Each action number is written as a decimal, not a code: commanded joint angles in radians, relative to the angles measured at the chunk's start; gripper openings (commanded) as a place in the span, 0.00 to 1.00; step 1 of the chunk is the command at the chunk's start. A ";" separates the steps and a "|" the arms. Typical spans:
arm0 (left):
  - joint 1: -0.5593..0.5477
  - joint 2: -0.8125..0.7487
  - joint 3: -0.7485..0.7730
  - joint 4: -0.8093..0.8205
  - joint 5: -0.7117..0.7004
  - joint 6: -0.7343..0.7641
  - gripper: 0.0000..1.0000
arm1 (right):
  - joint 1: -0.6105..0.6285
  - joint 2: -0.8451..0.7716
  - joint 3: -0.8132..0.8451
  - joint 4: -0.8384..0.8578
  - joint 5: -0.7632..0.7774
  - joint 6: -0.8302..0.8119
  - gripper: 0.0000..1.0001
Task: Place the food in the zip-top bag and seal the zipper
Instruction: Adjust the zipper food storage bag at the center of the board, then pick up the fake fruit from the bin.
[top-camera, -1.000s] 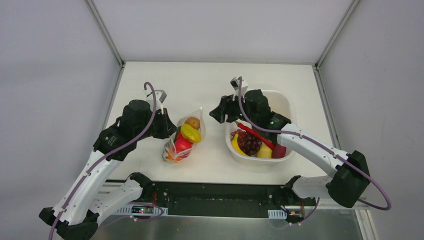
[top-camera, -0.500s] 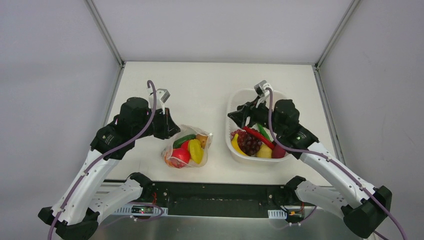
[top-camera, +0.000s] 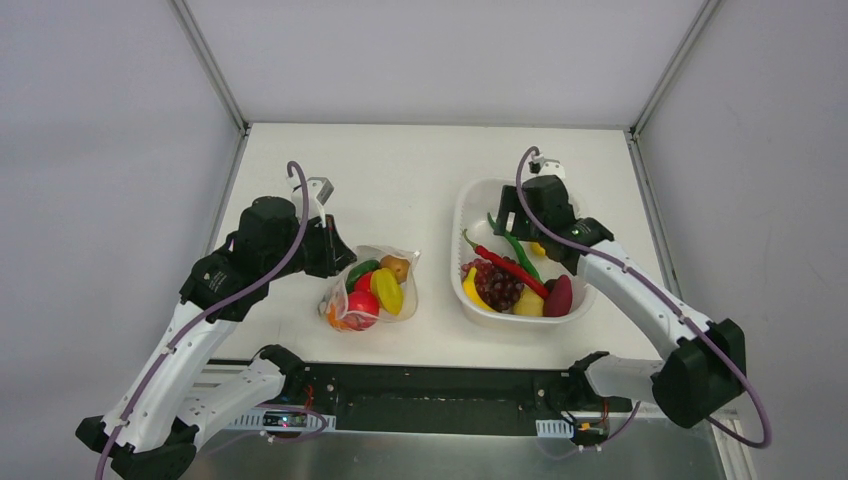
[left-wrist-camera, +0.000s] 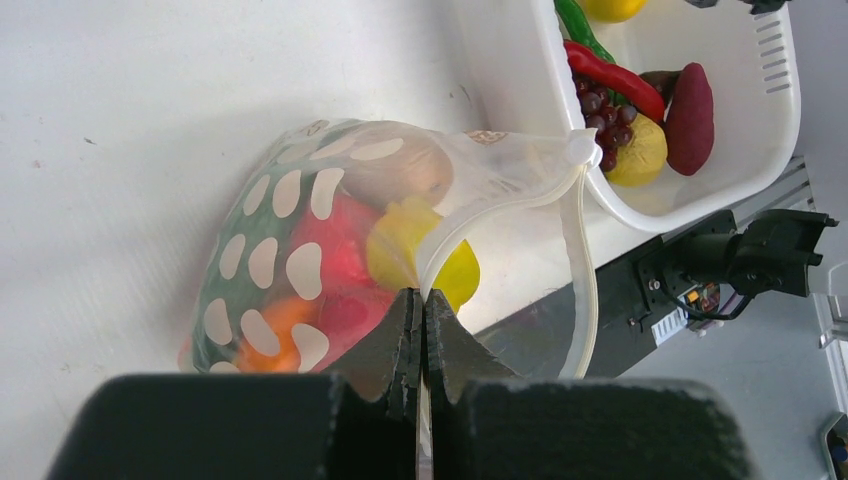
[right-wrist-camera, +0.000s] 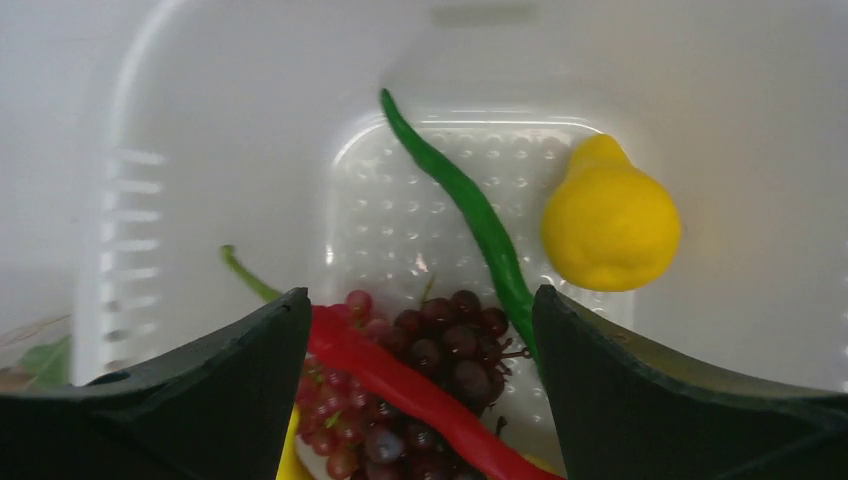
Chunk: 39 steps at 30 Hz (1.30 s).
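- the left end effector (left-wrist-camera: 421, 300) has its two fingers pressed together, pinching the clear rim of the zip-top bag (left-wrist-camera: 270, 250) between the tips.
- from that pinch the zipper (left-wrist-camera: 584, 260) runs away as a thin clear strip, looping out towards the white basket (left-wrist-camera: 520, 120); the mouth of the bag is parted, not sealed.
- inside the bag lie several pieces of the food: a red one (left-wrist-camera: 335, 250), a yellow one (left-wrist-camera: 400, 245), an orange one (left-wrist-camera: 270, 325) and a brownish one (left-wrist-camera: 405, 175), all packed together behind the white dots.
- in the top view the bag (top-camera: 405, 300) hangs over the bench (top-camera: 400, 170) from the left end effector (top-camera: 335, 262), just left of the basket (top-camera: 470, 200) and not touching it.
- the right end effector (right-wrist-camera: 420, 295) is spread wide with nothing between its fingers; it hangs over the far half of the basket (right-wrist-camera: 200, 100).
- under it lie a green chilli (right-wrist-camera: 480, 215), a yellow lemon (right-wrist-camera: 610, 225), a red chilli (right-wrist-camera: 400, 385) and a bunch of dark grapes (right-wrist-camera: 440, 340).
- the top view shows the right end effector (top-camera: 510, 215) above the basket's back part, with a banana (top-camera: 470, 288) and a maroon piece (top-camera: 558, 297) at the near end.
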<state>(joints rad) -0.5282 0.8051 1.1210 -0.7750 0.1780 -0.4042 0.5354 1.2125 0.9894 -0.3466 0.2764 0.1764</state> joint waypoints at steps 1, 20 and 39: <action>0.008 -0.008 -0.002 0.034 -0.008 -0.008 0.00 | -0.073 0.074 0.026 -0.085 0.049 0.040 0.84; 0.008 -0.021 -0.043 0.062 -0.021 -0.027 0.00 | -0.172 0.338 0.061 -0.071 0.249 0.003 0.85; 0.008 -0.032 -0.051 0.054 -0.027 -0.031 0.00 | -0.178 0.229 -0.041 0.152 0.018 0.001 0.36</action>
<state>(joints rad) -0.5282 0.7906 1.0798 -0.7410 0.1711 -0.4122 0.3630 1.5791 0.9867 -0.2695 0.4023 0.1688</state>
